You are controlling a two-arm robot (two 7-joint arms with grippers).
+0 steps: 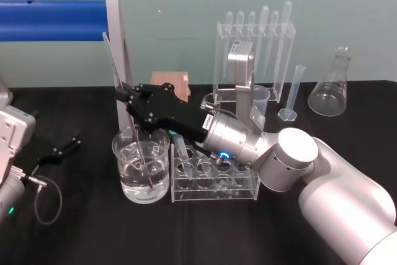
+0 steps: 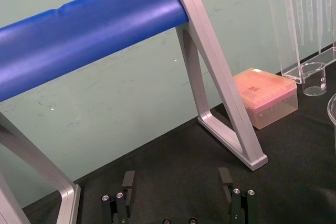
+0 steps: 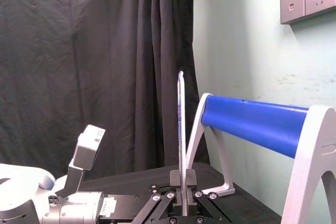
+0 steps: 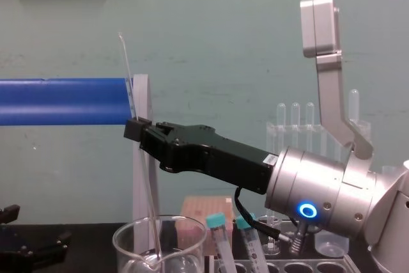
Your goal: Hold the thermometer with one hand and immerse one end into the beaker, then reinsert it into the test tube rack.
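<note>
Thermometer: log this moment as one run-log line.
right hand: shut on thermometer | thermometer: near upright, lower end inside beaker | test tube rack: beside beaker | left hand: open, idle at left

I can read no text here; the small white label (image 1: 208,120) on the right arm (image 1: 291,166) is too tiny.

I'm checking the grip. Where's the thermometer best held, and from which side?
Pinch the thermometer mid-shaft, above the beaker rim, from the robot's right, as the right gripper does: the thin rod stands near upright, its lower end in the beaker. Left gripper sits idle, far left.
</note>
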